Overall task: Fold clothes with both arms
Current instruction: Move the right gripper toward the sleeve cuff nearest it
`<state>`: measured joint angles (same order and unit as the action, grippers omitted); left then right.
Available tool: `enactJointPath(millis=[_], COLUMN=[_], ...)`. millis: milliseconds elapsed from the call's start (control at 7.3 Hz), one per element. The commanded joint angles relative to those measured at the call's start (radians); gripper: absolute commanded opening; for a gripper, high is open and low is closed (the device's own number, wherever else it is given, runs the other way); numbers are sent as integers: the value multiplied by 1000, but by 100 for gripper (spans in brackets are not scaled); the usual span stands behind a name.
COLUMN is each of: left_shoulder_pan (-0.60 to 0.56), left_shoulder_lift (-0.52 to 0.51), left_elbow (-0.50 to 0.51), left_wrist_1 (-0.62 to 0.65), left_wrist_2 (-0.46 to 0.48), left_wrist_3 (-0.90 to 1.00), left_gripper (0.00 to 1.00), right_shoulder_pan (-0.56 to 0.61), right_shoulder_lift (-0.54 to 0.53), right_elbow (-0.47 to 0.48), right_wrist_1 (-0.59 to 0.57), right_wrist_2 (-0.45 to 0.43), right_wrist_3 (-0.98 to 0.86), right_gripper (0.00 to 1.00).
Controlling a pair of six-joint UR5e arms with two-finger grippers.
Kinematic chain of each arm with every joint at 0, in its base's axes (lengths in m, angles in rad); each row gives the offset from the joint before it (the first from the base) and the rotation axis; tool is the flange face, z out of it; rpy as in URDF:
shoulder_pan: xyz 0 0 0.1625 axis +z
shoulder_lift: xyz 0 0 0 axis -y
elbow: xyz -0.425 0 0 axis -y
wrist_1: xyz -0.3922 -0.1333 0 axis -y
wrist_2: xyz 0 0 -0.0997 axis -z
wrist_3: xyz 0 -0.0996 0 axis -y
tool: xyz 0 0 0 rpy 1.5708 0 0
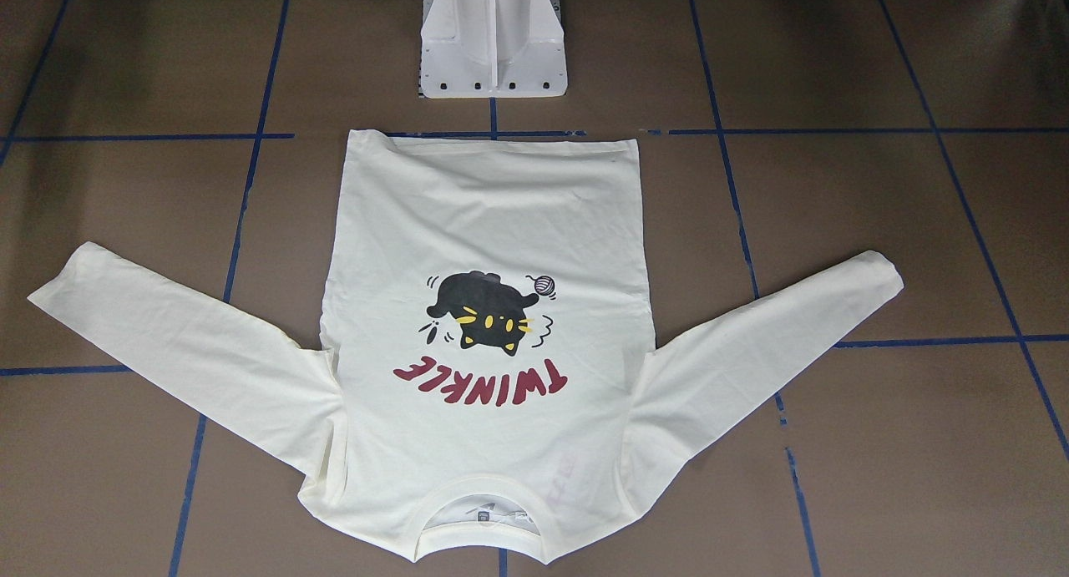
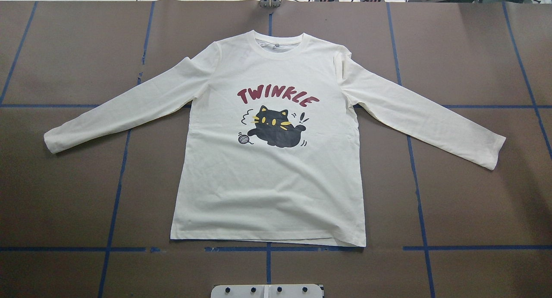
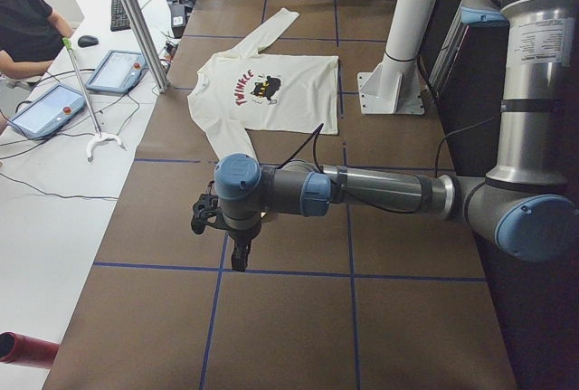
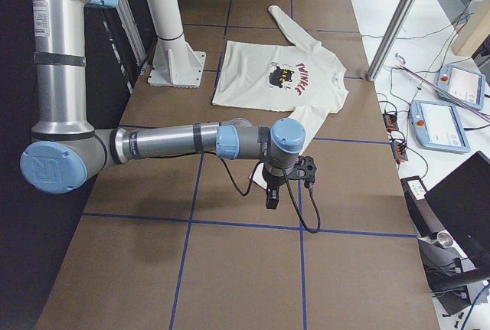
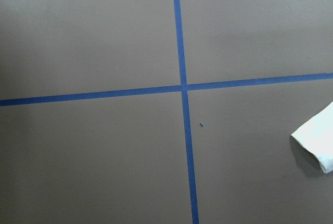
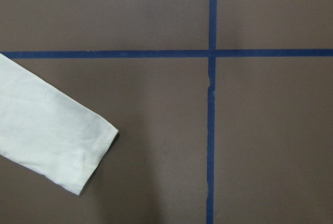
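The clothes, one cream-white long-sleeved T-shirt (image 2: 267,181) with a black cat print and dark red "TWINKLE" lettering, lies flat and face up on the brown table, both sleeves spread out. Its neckline (image 2: 280,45) points away from the robot. My left arm (image 3: 380,193) reaches over the table beyond the shirt's left sleeve, its gripper (image 3: 240,259) pointing down; I cannot tell if it is open. My right arm (image 4: 168,142) hovers likewise past the right sleeve, its gripper (image 4: 272,200) state unclear. The left wrist view catches a cuff (image 5: 317,146); the right wrist view shows the other cuff (image 6: 52,141).
A white pedestal base (image 1: 493,43) stands just behind the shirt's hem. Blue tape lines (image 2: 116,194) grid the table. A seated person (image 3: 27,28) and tablets (image 3: 113,71) are at a side desk; more tablets (image 4: 440,125) lie past the far edge.
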<state>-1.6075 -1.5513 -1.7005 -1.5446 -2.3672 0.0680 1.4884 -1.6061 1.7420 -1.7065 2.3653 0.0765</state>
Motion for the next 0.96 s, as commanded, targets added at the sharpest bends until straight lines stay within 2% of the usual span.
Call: enactJointPath(millis=[0, 274, 548, 685, 822], left_shoulder_pan=[1, -2, 1, 6, 8], left_shoulder_lift=[-4, 2, 45, 50, 71], left_elbow=[-19, -30, -96, -103, -100], left_wrist_1=[4, 3, -3, 0, -9], left_wrist_2=[-4, 2, -7, 0, -30], left_wrist_3=[-5, -2, 3, 3, 6], left_gripper=[100, 100, 100, 100, 100], right_shoulder_pan=[1, 1, -2, -3, -29], right_shoulder_lift=[-2, -5, -2, 0, -3], right_elbow=[1, 5, 25, 37, 13], right_wrist_1=[1, 1, 1, 16, 75], right_wrist_2=[2, 3, 3, 6, 5], right_wrist_3=[0, -1, 6, 5, 6], right_gripper=[100, 100, 100, 100, 100])
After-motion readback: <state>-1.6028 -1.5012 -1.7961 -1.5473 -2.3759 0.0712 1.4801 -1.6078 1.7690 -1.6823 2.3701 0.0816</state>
